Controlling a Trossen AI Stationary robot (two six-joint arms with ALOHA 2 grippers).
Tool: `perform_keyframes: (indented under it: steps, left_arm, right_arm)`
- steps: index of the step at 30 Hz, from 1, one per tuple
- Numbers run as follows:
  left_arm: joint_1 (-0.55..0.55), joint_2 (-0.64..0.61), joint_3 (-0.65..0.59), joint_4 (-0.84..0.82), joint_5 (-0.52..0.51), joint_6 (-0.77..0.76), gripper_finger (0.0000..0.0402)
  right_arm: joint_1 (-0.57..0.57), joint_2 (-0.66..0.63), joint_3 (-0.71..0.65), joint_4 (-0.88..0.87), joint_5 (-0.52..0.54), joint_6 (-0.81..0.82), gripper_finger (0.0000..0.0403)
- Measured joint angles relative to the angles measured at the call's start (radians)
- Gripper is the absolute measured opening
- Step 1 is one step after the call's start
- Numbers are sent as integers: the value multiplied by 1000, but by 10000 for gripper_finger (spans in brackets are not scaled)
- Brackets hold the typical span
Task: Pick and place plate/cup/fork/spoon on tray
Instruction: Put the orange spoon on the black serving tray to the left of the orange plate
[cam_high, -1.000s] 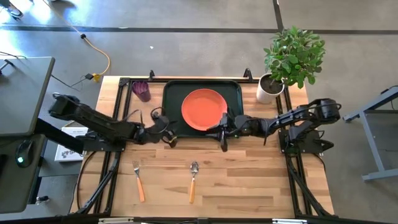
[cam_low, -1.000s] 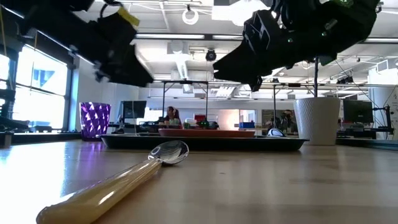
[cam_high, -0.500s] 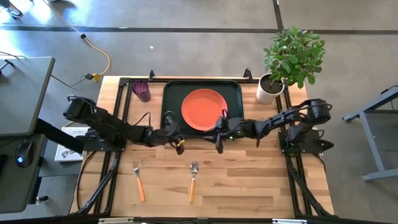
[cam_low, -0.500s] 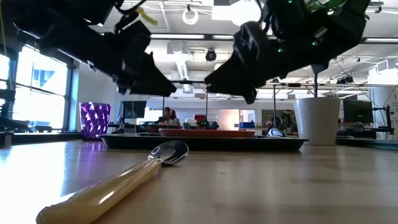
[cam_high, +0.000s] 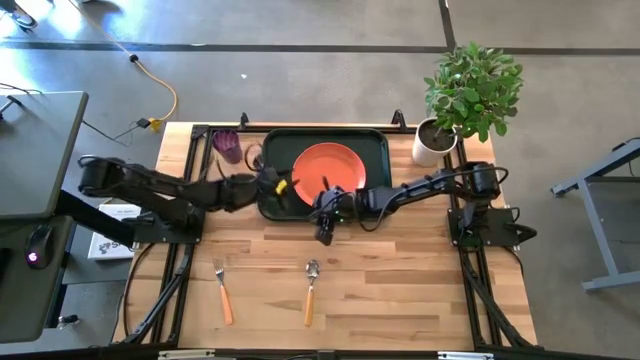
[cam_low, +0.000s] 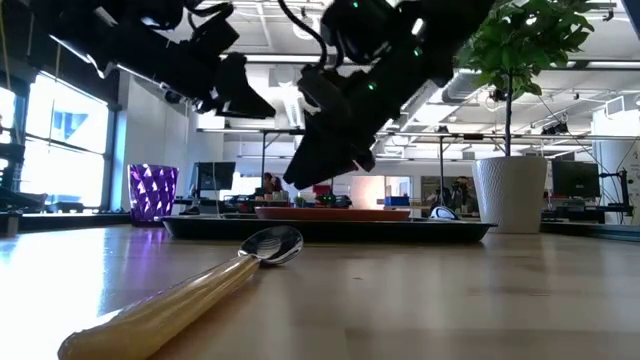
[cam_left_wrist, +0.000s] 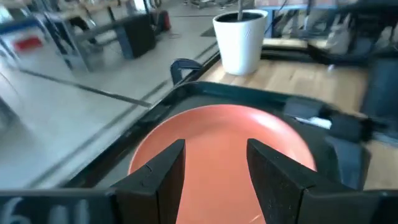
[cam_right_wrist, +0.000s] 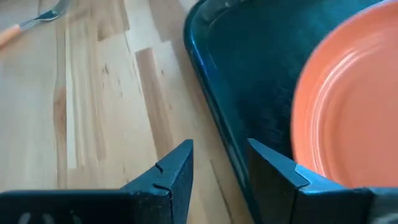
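- The plate (cam_high: 325, 176) lies flat in the tray (cam_high: 375, 143), filling most of its middle — the tray sits at the far side of the worktop (cam_high: 400, 290), long side running left to right.
- The left end effector (cam_high: 272, 185) hangs over the tray's left part, just beside the plate's left edge; in its wrist view the fingers (cam_left_wrist: 163, 171) stand spread, with the plate (cam_left_wrist: 217, 146) showing between them.
- The right end effector (cam_high: 325, 222) hovers at the tray's near rim, by the plate's near edge; its fingers (cam_right_wrist: 177, 171) are spread too, over the tray's straight edge and bare wood.
- The cup (cam_high: 228, 146) stands upright on the worktop just left of the tray, outside it.
- The spoon (cam_high: 311, 292) lies near the front edge, well apart from both end effectors — bowl toward the tray, handle toward the front.
- The fork (cam_high: 222, 290) lies left of the spoon, tines toward the tray, long axis slightly slanted.
- A potted plant (cam_high: 462, 95) in a white pot stands at the tray's right.
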Motion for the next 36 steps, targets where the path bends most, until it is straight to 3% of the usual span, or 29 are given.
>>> perform_keyframes:
  steps: [2,4,6,8,18,22,26,36]
  left_arm:
    - [13,-44,0,-61,109,-42,163]
    - [-1,-67,-13,-83,217,-54,163]
    - [-29,-67,-42,-64,249,-43,163]
    - [-57,-67,-84,-21,232,-35,163]
    - [-152,-68,-256,359,205,-69,163]
    - [-220,-71,-302,437,110,-17,163]
    - [-290,-70,-322,475,-37,48,157]
    - [-302,-70,-316,505,-51,132,137]
  right_arm:
    - [20,0,9,-15,-22,4,138]
    - [34,1,9,-26,-135,26,138]
    - [49,1,9,-42,-254,56,138]
    - [73,1,9,-52,-281,79,138]
    - [121,1,9,-55,-86,214,138]
    - [123,1,9,-64,-2,275,138]
    - [131,1,8,-68,2,308,138]
    - [163,1,8,-67,4,378,138]
